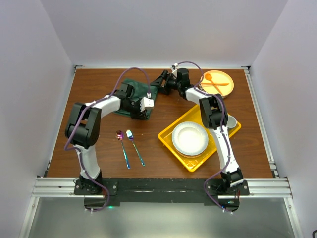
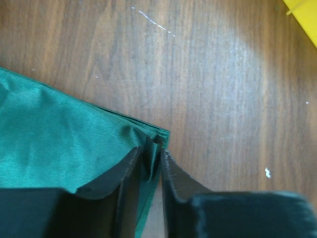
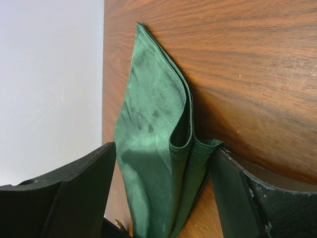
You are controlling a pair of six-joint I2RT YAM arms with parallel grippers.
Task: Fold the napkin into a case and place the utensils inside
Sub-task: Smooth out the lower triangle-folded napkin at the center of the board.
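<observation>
Left gripper (image 2: 159,152) lower centre, nearly closed, pinching napkin (image 2: 59,129) corner. Right gripper (image 3: 165,148) lower frame, fingers wide apart, straddling napkin fold.

The table (image 1: 94,87) was dark brown wood with a clear grain, lightly scratched, and a soft bright patch (image 2: 237,59) of light lay on it. 3 plain pale walls closed it in: back wall (image 1: 158,29), left wall (image 1: 29,109) and right wall (image 1: 292,109). A metal rail (image 1: 54,187) ran along the near edge, with a grey surface (image 1: 158,220) below it.
</observation>
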